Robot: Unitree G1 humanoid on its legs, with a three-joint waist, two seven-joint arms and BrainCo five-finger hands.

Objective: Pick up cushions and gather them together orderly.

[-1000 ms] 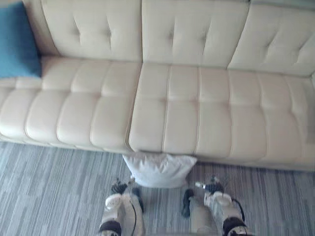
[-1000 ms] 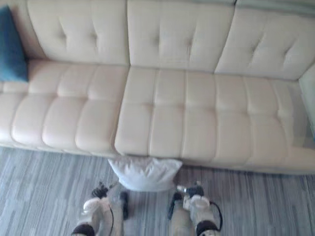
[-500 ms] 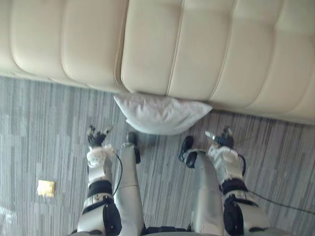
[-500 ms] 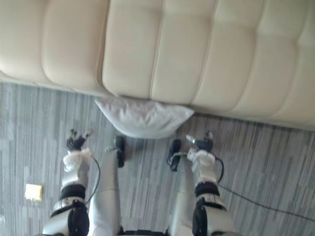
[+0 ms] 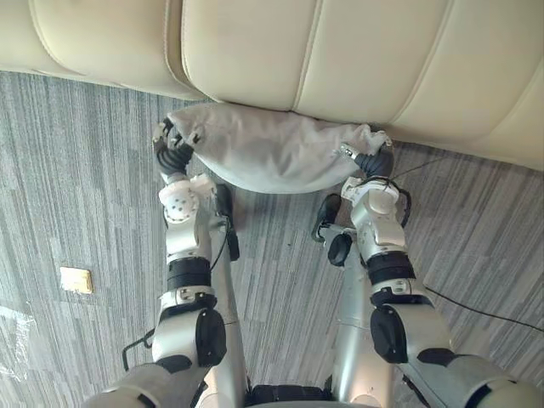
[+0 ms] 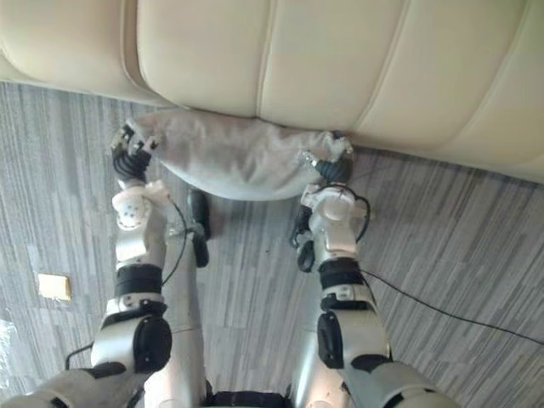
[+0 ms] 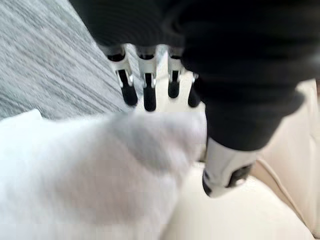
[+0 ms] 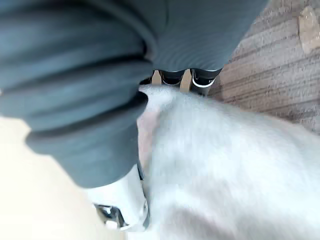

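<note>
**A:** So what's the left hand (image 5: 174,146) doing?

**B:** It's closing its fingers and thumb around the left end of the grey-white cushion (image 5: 272,153). The cushion's down by the floor (image 5: 76,170), pressed right against the sofa (image 5: 357,59) front.

**A:** And the right hand (image 5: 371,160)?

**B:** Same deal, its fingers and thumb are closing around the right end.

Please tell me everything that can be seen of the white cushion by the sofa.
The white cushion is soft, plain, greyish-white cloth, rumpled and stretched sideways. It lies along the front edge of the cream sofa, above the grey striped carpet; whether it touches the carpet is unclear. The left hand is closing around one end, the right hand the other.
</note>
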